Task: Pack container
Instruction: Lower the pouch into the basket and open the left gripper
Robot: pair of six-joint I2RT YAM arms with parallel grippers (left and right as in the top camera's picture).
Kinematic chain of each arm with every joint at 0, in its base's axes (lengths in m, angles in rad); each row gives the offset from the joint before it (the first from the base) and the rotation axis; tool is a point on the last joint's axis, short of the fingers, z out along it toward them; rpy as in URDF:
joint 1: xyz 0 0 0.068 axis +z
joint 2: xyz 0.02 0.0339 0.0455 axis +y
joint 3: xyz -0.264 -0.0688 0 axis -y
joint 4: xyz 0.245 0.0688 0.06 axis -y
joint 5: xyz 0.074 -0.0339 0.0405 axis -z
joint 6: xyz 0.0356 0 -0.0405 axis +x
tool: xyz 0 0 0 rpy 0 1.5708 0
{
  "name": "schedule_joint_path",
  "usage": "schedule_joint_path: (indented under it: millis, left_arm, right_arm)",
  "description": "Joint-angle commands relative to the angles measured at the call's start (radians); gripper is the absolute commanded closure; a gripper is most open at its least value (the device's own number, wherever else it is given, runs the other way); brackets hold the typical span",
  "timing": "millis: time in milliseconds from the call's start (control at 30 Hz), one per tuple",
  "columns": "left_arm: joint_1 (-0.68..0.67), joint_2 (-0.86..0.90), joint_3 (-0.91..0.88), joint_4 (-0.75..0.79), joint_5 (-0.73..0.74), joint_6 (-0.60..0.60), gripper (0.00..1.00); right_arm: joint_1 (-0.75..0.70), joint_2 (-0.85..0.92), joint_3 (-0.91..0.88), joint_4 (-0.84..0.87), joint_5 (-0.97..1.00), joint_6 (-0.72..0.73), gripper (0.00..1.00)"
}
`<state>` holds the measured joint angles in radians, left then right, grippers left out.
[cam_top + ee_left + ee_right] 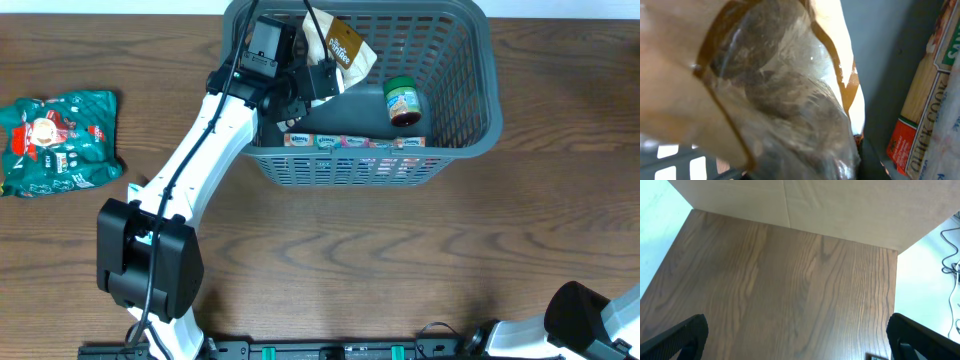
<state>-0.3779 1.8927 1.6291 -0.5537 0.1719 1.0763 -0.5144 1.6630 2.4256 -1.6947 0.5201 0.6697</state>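
Note:
The dark grey basket stands at the back middle of the table. My left gripper is inside it at the left and looks shut on a white and brown snack bag with a clear window, held tilted above the floor. That bag fills the left wrist view and hides the fingers. A green-lidded jar and a row of tissue packs lie in the basket. My right gripper is open and empty over bare wood.
A green snack bag lies on the table at the far left. A pasta box stands against the basket wall beside the held bag. The right arm's base sits at the front right corner.

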Motion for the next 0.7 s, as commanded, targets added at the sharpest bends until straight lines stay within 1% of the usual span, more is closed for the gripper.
schedule_joint_path:
  millis: [0, 67, 100, 200, 267, 433, 533, 667]
  left_arm:
    - [-0.008, -0.002, 0.002, -0.005, -0.004, 0.0, 0.01]
    - [-0.012, -0.002, 0.002, -0.01, -0.004, -0.003, 0.01]
    - [-0.014, -0.002, 0.002, -0.009, -0.004, -0.026, 0.01]
    - [-0.016, -0.005, 0.002, 0.003, -0.004, -0.124, 0.01]
    - [-0.016, -0.012, 0.002, 0.014, -0.005, -0.167, 0.01]
    - [-0.016, -0.087, 0.012, 0.093, -0.011, -0.307, 0.01]
    - [-0.014, -0.144, 0.045, 0.106, -0.09, -0.416, 0.01]
    - [0.003, -0.217, 0.087, 0.083, -0.299, -0.603, 0.02]
  right_arm:
    - [-0.004, 0.005, -0.001, -0.003, 0.01, 0.01, 0.01]
    - [-0.004, 0.005, -0.001, -0.003, 0.01, 0.01, 0.01]
    - [-0.004, 0.005, -0.001, -0.003, 0.01, 0.01, 0.01]
    - [-0.004, 0.005, -0.001, -0.003, 0.01, 0.01, 0.01]
    - [-0.004, 0.005, -0.001, -0.003, 0.01, 0.01, 0.01]
    - [-0.004, 0.005, -0.001, -0.003, 0.01, 0.01, 0.01]
    - [-0.004, 0.005, -0.002, -0.003, 0.01, 0.01, 0.01]
    - [-0.004, 0.005, -0.001, -0.003, 0.01, 0.01, 0.01]
